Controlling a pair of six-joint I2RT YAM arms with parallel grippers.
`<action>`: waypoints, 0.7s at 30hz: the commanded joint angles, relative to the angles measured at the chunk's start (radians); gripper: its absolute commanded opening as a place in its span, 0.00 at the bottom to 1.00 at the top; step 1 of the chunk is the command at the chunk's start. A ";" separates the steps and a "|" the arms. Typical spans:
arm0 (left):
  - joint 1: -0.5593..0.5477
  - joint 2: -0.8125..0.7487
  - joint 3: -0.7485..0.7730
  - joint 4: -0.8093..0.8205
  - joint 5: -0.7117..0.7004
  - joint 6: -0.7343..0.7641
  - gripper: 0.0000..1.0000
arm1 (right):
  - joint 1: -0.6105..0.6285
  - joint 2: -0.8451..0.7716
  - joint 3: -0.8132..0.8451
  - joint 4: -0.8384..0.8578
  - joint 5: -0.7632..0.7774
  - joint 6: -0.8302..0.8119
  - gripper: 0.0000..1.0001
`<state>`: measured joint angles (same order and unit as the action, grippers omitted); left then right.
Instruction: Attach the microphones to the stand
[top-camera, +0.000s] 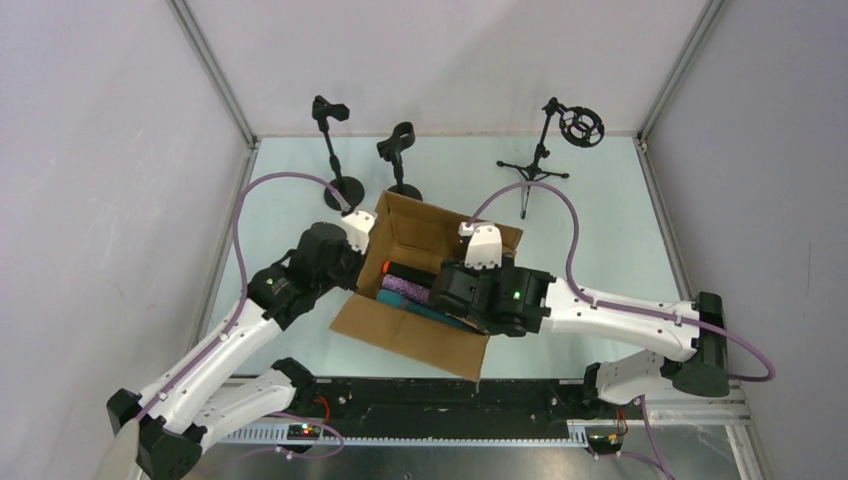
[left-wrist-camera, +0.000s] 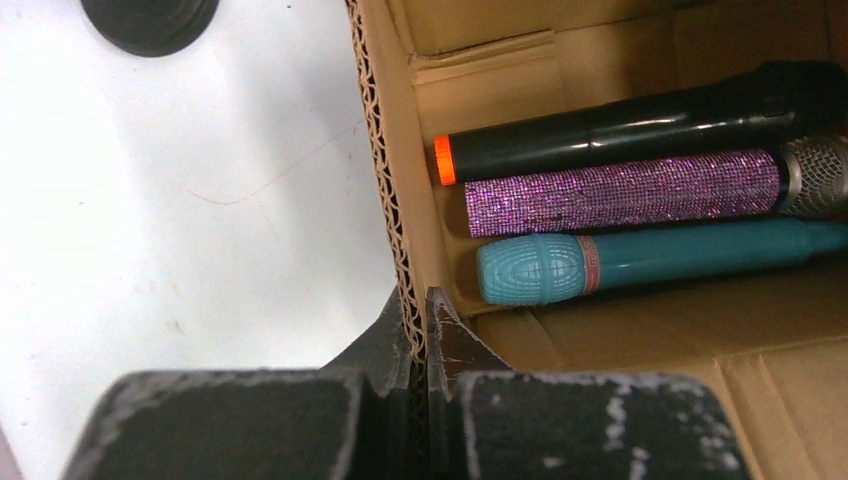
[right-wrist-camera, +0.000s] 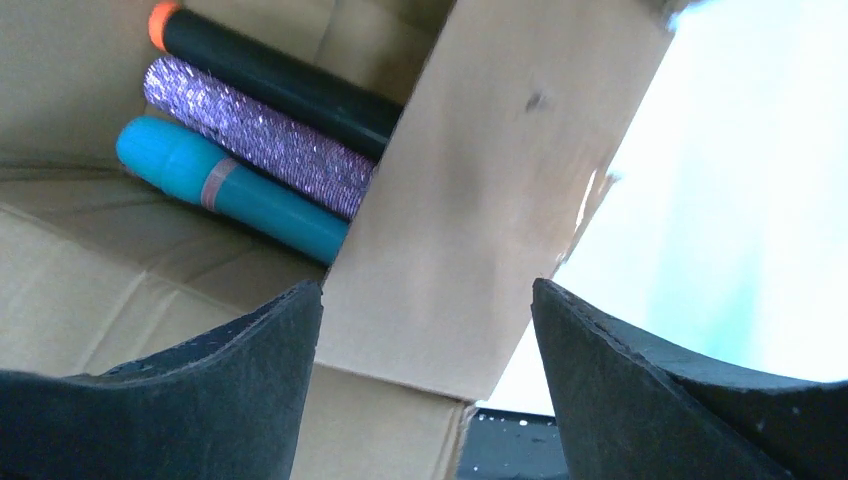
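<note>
- Three mics lie flat in a cardboard box (top-camera: 420, 345) on the tabletop (top-camera: 610, 230), side by side and touching: the black mic (left-wrist-camera: 640, 125), the purple mic (left-wrist-camera: 620, 192) and the blue mic (left-wrist-camera: 650, 260); none is on the stands (top-camera: 400, 150) behind the box
- Their long axes run parallel along the box floor; the black mic's orange end and the purple mic's handle end face the wall gripped by the left claw (left-wrist-camera: 418, 315); the purple mesh head faces away; the blue mic's ribbed round end faces that same wall, so it seems to lie reversed
- The left claw is pressed together on that corrugated wall; the right claw (right-wrist-camera: 425, 300) is spread, straddling a flap (right-wrist-camera: 480, 200)
- Risks: if it closes here, the right claw likely catches cardboard, not a mic; packed this tight, lifting one mic may drag its neighbour; a tug from the left claw could tilt the box
</note>
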<state>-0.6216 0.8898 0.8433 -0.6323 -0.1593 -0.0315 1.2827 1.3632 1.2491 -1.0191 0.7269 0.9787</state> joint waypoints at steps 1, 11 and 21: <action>-0.002 -0.034 0.065 -0.013 0.010 0.111 0.00 | 0.042 0.082 0.199 -0.093 0.149 -0.093 0.82; -0.003 -0.081 0.158 -0.055 0.045 0.148 0.00 | 0.050 0.196 0.258 0.190 0.021 -0.277 0.81; -0.004 -0.094 0.210 -0.064 0.078 0.141 0.00 | -0.047 0.157 0.142 0.288 -0.175 -0.472 0.77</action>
<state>-0.6216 0.8135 0.9913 -0.7559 -0.1074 0.0799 1.2598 1.5490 1.3911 -0.8139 0.6559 0.6350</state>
